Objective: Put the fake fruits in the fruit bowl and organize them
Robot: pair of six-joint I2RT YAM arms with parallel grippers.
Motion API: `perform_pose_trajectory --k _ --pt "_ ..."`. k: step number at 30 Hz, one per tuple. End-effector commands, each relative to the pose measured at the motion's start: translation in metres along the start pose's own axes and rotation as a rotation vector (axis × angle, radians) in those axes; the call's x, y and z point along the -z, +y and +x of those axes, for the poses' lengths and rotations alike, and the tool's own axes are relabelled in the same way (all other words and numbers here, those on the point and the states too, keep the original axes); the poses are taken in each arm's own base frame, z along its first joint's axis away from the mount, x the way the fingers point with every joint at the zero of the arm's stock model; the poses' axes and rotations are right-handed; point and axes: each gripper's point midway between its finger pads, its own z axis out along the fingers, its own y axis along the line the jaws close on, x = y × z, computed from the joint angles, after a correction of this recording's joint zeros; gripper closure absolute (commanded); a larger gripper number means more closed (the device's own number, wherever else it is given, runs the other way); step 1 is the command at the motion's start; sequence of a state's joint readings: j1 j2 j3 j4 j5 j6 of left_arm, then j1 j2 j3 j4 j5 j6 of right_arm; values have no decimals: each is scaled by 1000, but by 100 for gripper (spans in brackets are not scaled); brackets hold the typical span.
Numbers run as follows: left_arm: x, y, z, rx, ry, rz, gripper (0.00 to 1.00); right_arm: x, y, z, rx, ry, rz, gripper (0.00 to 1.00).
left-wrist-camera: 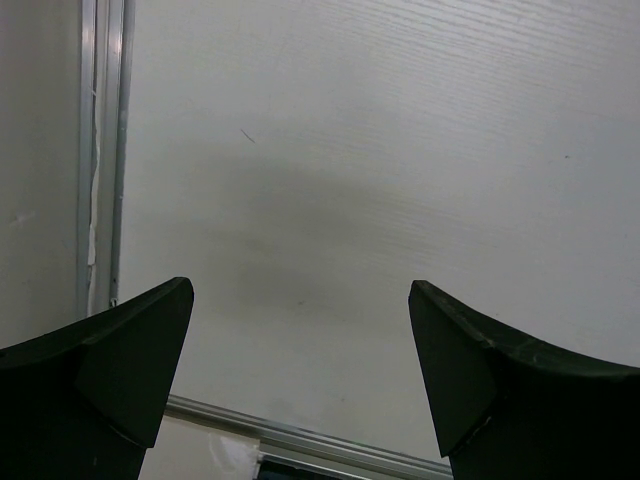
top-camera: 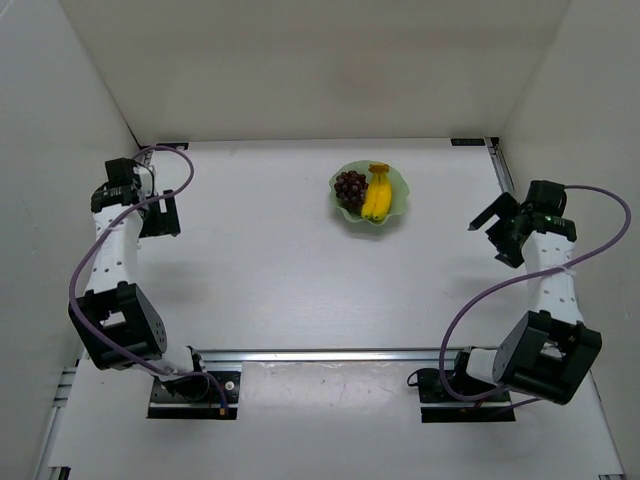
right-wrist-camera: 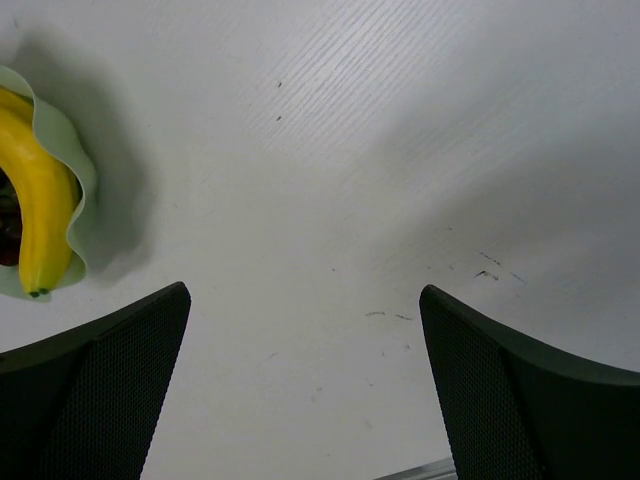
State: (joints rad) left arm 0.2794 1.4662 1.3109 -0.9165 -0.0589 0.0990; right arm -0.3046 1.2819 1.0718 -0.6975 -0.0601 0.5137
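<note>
top view high over the table (top-camera: 260, 250); wrist views close, downward; fruit bowl (top-camera: 400, 200) in top and right-wrist

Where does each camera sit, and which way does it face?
Top external: above and behind the arms, looking down on the table; both arms show, plus fruit bowl, banana bunch, grapes.
Left wrist: on the left arm, facing the table; open left claw shows.
Right wrist: likewise on the right arm; open right claw shows.
Shared: top and right wrist both see fruit bowl and banana bunch.
</note>
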Motion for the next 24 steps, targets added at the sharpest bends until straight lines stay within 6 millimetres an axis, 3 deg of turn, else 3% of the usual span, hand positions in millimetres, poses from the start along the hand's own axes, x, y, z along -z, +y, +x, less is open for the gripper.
perform_pose_trajectory --k 1,2,3,8,12,15,24 --pt "29 7 -17 99 -118 -23 0 17 4 -3 45 -47 -37 1" --pt "45 23 -32 201 -175 -97 0 15 2 0 53 -39 -32 1" --pt "52 27 -32 233 -172 -126 0 21 4 -2 57 -62 -44 1" --pt "88 34 -40 235 -282 -149 0 26 -5 10 68 -73 -40 1" --pt "84 16 -20 165 -310 -60 0 30 -8 18 70 -84 -45 1" --pt "86 2 -17 132 -317 16 0 30 -13 26 78 -79 -42 1" --pt "83 1 -13 109 -306 23 0 37 -12 24 120 -124 -68 1"
